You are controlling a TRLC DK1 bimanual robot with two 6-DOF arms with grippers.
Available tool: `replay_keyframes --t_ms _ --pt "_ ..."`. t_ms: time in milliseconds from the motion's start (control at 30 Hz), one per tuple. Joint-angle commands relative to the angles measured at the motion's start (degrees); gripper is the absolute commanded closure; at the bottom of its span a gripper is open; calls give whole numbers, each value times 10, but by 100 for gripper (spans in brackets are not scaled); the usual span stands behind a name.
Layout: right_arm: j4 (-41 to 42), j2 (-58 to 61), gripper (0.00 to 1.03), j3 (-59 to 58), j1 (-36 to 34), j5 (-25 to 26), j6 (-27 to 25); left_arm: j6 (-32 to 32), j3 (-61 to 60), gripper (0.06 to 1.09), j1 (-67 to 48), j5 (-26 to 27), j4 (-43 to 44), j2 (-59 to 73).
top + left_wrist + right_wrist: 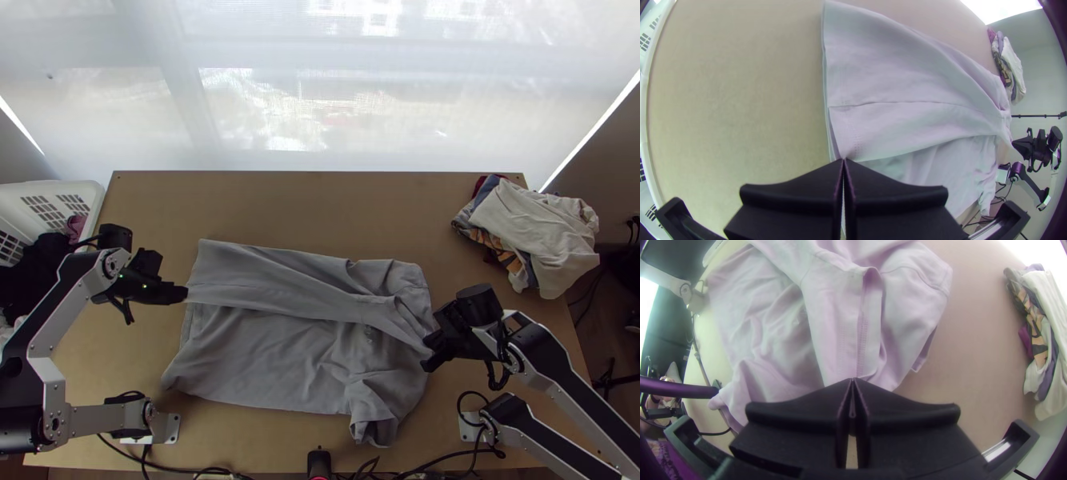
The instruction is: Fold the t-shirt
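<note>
The grey t-shirt (264,360) lies across the worktop (320,204), its far side folded over lengthwise, with wrinkles toward the sleeve end. The left gripper (184,294) has its fingers closed on the hem at the folded layer's edge; the right gripper (427,352) has its fingers pinched together on the folded layer at the opposite end. A broad stretch of worktop runs beyond the far edge, with a narrower strip toward the clothes pile (532,224), which overhangs the far right corner. Beside the left edge, a white basket (94,194) holds what looks like dark clothing (40,268) and a pinkish cloth (75,227).
</note>
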Motion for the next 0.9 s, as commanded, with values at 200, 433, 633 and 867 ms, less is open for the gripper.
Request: replay_keyframes --t_ms 200,433,633,867 --pt "10 8 5 7 -1 1 38 12 -4 50 -8 0 -40 5" --pt "-1 20 5 63 -7 3 42 43 39 38 -26 0 -183 -14" --pt "-18 30 5 117 -5 4 48 74 83 38 -64 -5 -310 -10" --pt "-25 31 5 128 -1 4 55 130 40 35 -122 -35 -313 26"
